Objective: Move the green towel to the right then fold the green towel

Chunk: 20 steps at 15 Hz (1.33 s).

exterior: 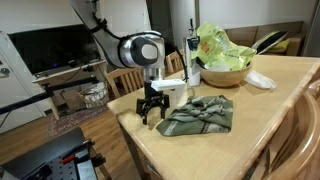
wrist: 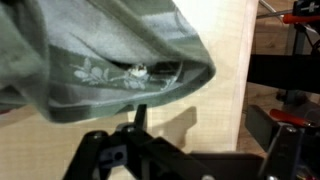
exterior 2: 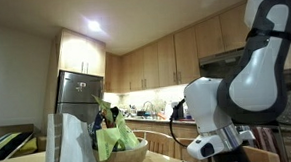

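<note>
Soft, light green towel [exterior: 200,115]: it should flop, so pinch a thick edge.
In an exterior view it lies bunched on the worktop [exterior: 275,100], and your fingers [exterior: 157,112] stand wide open and empty just beside it. In the wrist view its near fold [wrist: 130,75] sits right ahead.

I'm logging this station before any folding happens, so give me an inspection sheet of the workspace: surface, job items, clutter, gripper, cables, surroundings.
Surface: light wooden table, with bare wood around the cloth.
Job's things: olive-green towel with a pale patterned panel, crumpled and unfolded, near the table's edge.
Clutter: round wooden bowl holding crinkled yellow-green material; a white crumpled piece lies beside the bowl.
Gripper: black gripper is open, low beside the towel and holding nothing.
Cables: dark cable looped along the arm.
Surroundings: wooden chair, dark screen, wooden kitchen cabinets, steel fridge.
</note>
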{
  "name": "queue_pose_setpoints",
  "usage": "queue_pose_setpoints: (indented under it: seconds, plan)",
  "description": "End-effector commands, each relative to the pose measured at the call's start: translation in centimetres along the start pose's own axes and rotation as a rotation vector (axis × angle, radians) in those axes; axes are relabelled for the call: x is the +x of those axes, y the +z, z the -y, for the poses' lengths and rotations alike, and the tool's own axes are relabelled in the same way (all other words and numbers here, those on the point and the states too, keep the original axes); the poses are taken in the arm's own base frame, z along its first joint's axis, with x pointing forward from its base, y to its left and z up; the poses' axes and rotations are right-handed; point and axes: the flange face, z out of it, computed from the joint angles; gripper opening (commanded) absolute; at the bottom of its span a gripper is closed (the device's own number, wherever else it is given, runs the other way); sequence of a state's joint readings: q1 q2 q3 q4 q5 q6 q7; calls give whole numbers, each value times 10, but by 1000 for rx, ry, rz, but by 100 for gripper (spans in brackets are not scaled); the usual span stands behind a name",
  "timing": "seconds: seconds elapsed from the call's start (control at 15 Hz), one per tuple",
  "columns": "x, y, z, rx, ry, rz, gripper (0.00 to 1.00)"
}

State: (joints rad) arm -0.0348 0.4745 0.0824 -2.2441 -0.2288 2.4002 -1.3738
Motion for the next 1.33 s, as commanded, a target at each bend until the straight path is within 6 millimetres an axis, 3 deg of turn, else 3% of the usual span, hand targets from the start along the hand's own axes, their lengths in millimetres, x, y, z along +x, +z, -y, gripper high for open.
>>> queue_pose_setpoints:
  seconds: [0.0, 1.27]
  plan:
    - [-13, -6, 19, 8, 10, 2, 100]
    - [-36, 6, -14, 22, -27, 2, 100]
